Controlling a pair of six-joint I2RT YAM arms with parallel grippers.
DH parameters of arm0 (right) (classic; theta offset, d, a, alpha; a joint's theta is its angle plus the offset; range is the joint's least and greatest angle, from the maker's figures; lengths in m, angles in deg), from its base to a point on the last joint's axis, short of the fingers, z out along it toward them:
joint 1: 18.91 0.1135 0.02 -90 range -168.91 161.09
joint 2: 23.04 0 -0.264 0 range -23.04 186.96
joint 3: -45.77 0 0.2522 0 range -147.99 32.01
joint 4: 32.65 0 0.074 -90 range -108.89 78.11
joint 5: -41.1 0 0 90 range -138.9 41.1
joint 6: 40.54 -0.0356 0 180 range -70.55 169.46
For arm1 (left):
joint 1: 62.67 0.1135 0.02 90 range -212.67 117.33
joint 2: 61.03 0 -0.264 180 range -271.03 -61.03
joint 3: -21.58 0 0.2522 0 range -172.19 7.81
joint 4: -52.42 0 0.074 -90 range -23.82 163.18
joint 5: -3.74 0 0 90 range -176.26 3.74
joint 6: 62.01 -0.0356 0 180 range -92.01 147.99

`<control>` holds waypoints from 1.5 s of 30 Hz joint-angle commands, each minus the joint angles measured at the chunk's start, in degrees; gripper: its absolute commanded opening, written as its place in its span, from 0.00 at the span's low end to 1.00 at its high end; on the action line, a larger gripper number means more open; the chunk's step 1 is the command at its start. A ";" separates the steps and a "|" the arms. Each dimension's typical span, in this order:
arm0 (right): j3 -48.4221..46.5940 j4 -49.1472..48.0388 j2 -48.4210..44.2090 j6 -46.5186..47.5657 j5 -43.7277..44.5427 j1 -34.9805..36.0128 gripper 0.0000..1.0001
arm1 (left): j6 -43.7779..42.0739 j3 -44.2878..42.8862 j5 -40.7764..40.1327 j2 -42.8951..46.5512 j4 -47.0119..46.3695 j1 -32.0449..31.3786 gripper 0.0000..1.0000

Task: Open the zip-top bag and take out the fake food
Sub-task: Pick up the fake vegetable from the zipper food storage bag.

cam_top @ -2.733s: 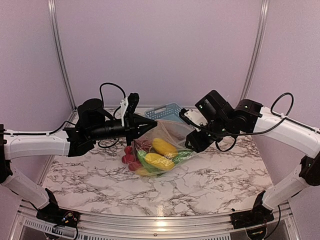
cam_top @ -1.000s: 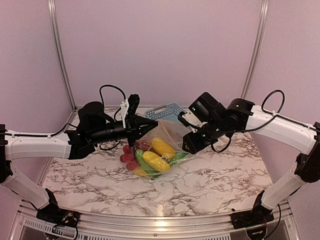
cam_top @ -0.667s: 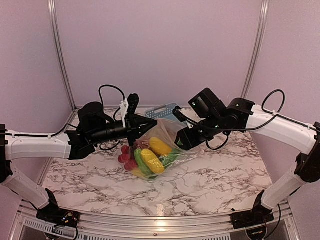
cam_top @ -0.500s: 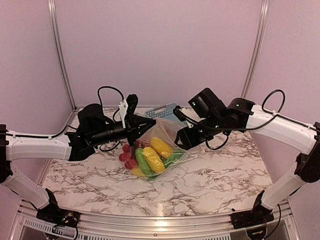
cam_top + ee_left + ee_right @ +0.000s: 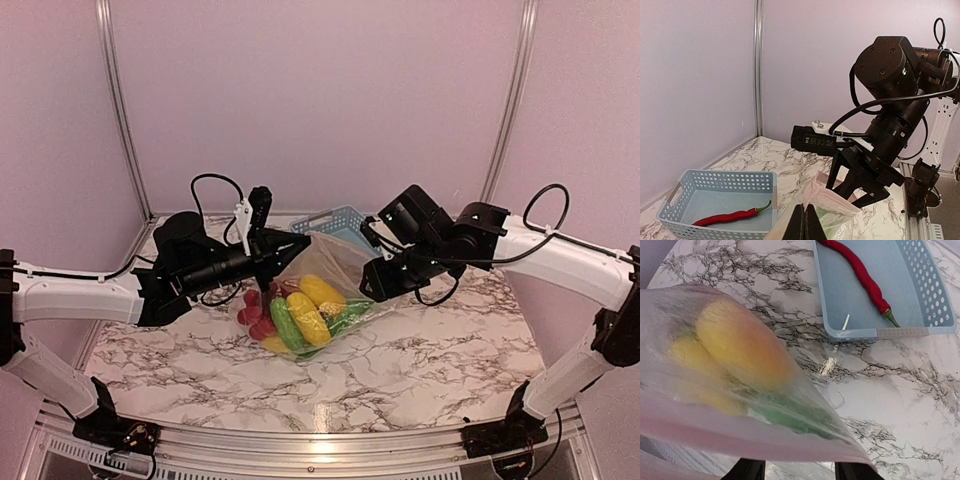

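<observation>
Left gripper [image 5: 296, 241]: fingers pressed flat together, pinching the top edge of the bag [image 5: 332, 262]; in the left wrist view the closed fingertips [image 5: 804, 226] sit at the bottom with the bag's pink-tinted rim [image 5: 832, 197] rising just to their right.

Right gripper [image 5: 374, 286]: at the right side of the bag, its two fingers standing apart; in the right wrist view only the finger bases [image 5: 747, 470] show, with the bag's rim [image 5: 765, 447] stretched across in front of them; we cannot tell whether the fingers press on the plastic.

Bag: hangs between the two grippers over the middle of the table [image 5: 430, 365], top edge up, body sagging down and toward the near left; we cannot tell whether its bottom touches the marble.

Toy food [image 5: 300, 318]: all but the red chilli inside the bag, bunched in its lower part; yellow pieces on top, green ones beside and under them, small red fruits at the left; through the plastic the right wrist view shows a yellow piece [image 5: 740, 347] with green below it.

Basket [image 5: 338, 220]: blue-grey, on the far side of the table behind the bag; a red chilli [image 5: 730, 216] lies on its floor [image 5: 875, 300], also seen in the right wrist view [image 5: 860, 275].
</observation>
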 commanded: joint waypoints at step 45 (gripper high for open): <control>-1.98 -16.58 -2.31 -2.00 -1.48 0.60 0.08 | 0.17 3.49 -23.67 4.34 3.11 -1.67 0.00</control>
